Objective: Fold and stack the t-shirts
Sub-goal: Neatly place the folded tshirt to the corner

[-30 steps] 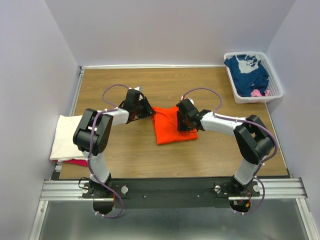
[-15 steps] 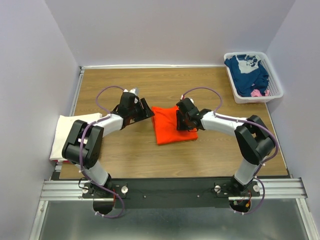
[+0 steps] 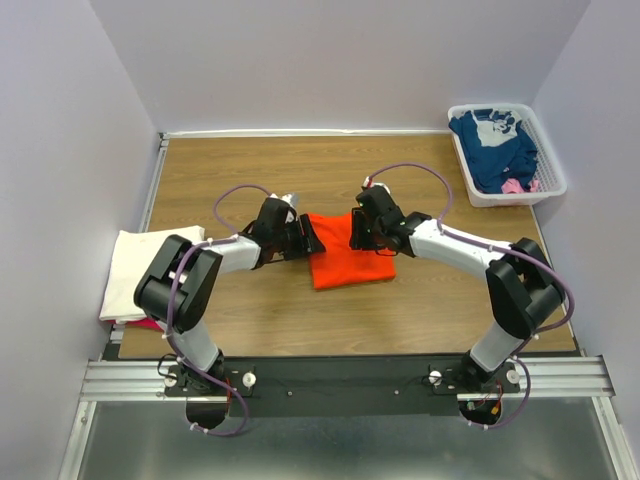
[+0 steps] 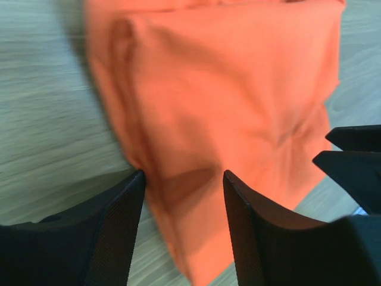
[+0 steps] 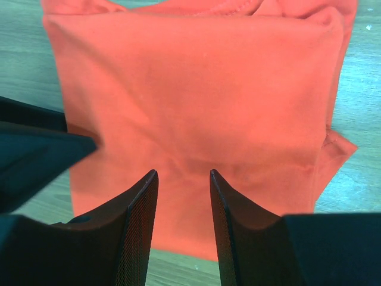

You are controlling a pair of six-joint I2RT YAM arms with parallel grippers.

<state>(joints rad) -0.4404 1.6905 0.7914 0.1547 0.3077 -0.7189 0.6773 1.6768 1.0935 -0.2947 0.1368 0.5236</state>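
The left gripper (image 3: 306, 240) hangs low over the left edge of the folded orange shirt (image 3: 348, 262) with its jaws apart. In its wrist view the cloth lies flat under and beyond the fingers (image 4: 119, 220), not pinched. The right gripper (image 3: 358, 232) faces it across the shirt, likewise spread and gripping nothing, its fingers (image 5: 140, 214) above the smooth fold (each gripper shows in the other's camera). Well behind the left gripper, at the table's (image 3: 250, 170) edge, the cream shirt (image 3: 135, 262) lies on a magenta one (image 3: 152, 324). Far behind the right gripper, the basket (image 3: 490, 107) holds the navy shirt (image 3: 492, 150)
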